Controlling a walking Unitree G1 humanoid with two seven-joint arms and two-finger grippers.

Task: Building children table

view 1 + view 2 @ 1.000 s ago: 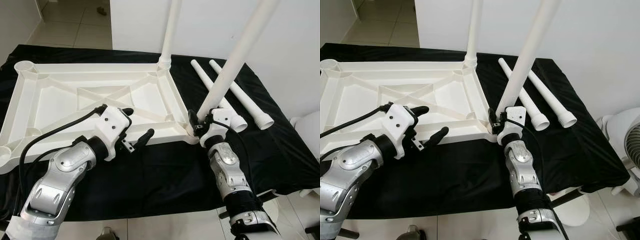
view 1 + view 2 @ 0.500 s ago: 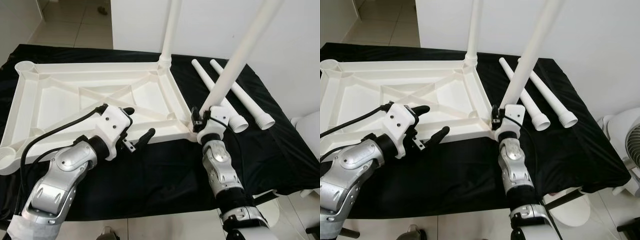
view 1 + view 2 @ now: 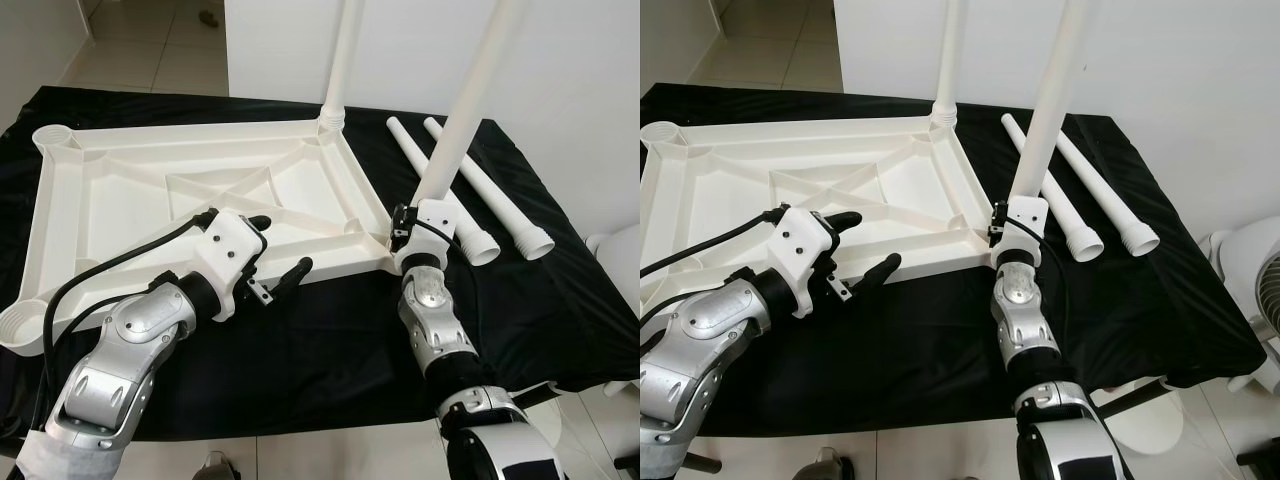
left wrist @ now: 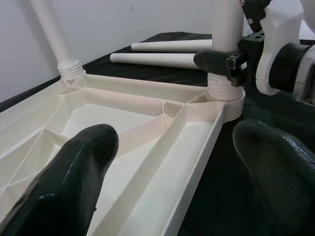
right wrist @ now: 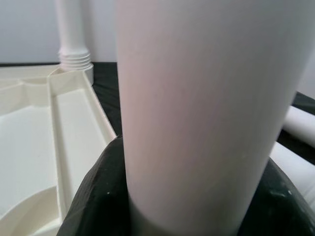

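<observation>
A white plastic tabletop (image 3: 110,190) lies upside down on black cloth. One white leg (image 3: 345,55) stands screwed into its far right corner. My right gripper (image 3: 408,232) is shut on a second leg (image 3: 470,95), which stands almost upright in the near right corner socket (image 4: 224,98). The leg (image 5: 197,113) sits between both black fingers in the right wrist view. My left gripper (image 3: 272,250) is open, its fingers straddling the tabletop's near rim (image 4: 192,162). Two more legs (image 3: 455,200) lie loose on the cloth at the right.
The black-covered table ends close to my body; tiled floor (image 3: 150,50) lies beyond its far left. A white wall (image 3: 560,70) backs the right side. A white fan (image 3: 1255,300) stands off the table's right edge. A black cable (image 3: 110,275) runs along my left arm.
The leg held by my right gripper has swung from a rightward lean to nearly upright in the corner socket. The tabletop has turned slightly. My left gripper has stayed open at the rim.
</observation>
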